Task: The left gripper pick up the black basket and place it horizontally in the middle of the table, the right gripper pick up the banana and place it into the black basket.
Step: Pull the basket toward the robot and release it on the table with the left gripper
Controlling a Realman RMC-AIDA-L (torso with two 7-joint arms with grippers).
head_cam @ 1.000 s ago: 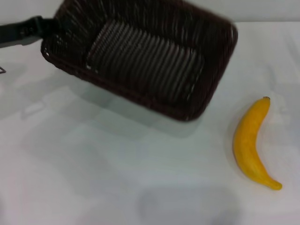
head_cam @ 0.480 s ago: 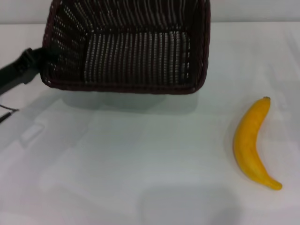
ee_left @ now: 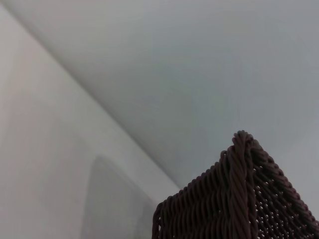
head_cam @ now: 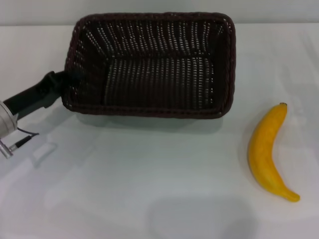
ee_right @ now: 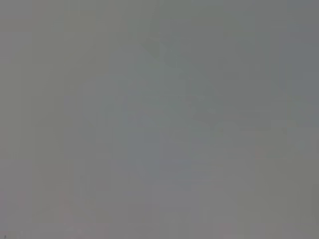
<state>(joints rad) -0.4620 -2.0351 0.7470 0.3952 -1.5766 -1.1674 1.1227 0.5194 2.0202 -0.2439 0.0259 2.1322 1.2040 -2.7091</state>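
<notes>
The black basket, dark woven wicker, is held lengthwise just above the far middle of the white table with its opening up and nothing inside. My left gripper reaches in from the left and is shut on the basket's left end wall. One braided corner of the basket fills the lower part of the left wrist view. The banana lies on the table to the right of the basket, apart from it, stem pointing away from me. My right gripper is out of view; its wrist view is plain grey.
The left arm's silver joint sits at the left edge with a thin cable beside it. Bare white tabletop stretches in front of the basket and between the basket and the banana.
The basket, carried by my left gripper, has swung from a skewed, tilted pose to hanging level and lengthwise, lower and nearer the middle. The banana has not moved.
</notes>
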